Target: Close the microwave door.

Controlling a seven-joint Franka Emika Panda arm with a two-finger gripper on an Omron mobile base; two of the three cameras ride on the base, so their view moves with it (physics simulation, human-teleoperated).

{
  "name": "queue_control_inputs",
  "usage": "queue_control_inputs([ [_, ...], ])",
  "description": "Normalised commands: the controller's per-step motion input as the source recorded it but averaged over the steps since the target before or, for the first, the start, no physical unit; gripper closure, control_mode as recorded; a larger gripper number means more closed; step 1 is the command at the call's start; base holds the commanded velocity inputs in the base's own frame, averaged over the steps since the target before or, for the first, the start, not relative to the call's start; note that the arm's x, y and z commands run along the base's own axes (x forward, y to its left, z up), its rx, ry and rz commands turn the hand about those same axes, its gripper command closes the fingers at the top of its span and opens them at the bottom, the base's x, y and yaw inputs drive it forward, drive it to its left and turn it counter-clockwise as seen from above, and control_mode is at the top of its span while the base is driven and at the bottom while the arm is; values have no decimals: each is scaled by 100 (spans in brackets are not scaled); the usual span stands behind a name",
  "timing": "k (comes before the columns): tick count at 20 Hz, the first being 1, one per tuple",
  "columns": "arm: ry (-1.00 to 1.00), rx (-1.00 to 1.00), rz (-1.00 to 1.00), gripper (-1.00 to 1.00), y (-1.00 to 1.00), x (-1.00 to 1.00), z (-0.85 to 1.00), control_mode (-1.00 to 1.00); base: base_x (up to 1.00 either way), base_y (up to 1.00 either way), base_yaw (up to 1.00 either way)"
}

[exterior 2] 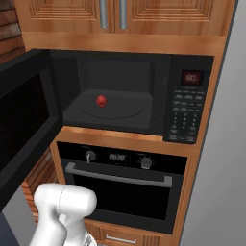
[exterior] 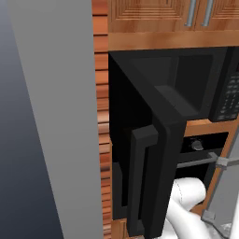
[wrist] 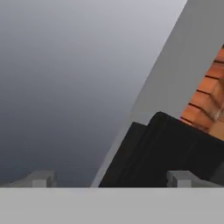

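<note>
The microwave door (exterior: 158, 154) stands wide open, swung out toward the lower middle of the left base view, its thick vertical bar handle (exterior: 140, 182) along the near edge. In the right base view the same door fills the left edge of the frame as a glossy black panel, seen from its inner side. The microwave (exterior 2: 192, 103) sits in the centre of that view under the wooden upper cabinets (exterior 2: 125, 17), its cavity exposed. A small red object (exterior 2: 101, 101) rests on the turntable inside. The keypad panel (exterior 2: 187, 108) is to the right of the cavity. Below it is the oven (exterior 2: 120, 187) with its silver horizontal handle.

In the hand view the end effector (wrist: 111, 178) shows two finger tips at the bottom, set well apart, nothing between them. The right tip lies over the dark top of the door; I cannot tell whether it touches. A grey wall panel (wrist: 175, 78) and brick (wrist: 210, 100) lie beyond, upper right. The white arm (exterior 2: 62, 206) sits low in the right base view.

Judgement: the approach step is in hand; the door is not yet moved toward shut. The next move calls for getting the hand against the door's outer face near the handle edge, then sweeping it in an arc about the hinge until the panel meets the frame.
</note>
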Motion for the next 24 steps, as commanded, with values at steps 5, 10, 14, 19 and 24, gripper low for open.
queue_control_inputs([
  [5,-13,-5,-58,-100,50,-26,-58,-100,0,0,0],
  [10,-4,-5,-68,-100,23,5,-64,-100,0,0,0],
  [14,-12,0,-43,-100,4,41,0,-100,0,0,0],
  [19,-11,6,-24,-100,-30,16,10,-100,0,0,0],
  [24,-15,22,-8,-100,-98,-13,14,-100,0,0,0],
])
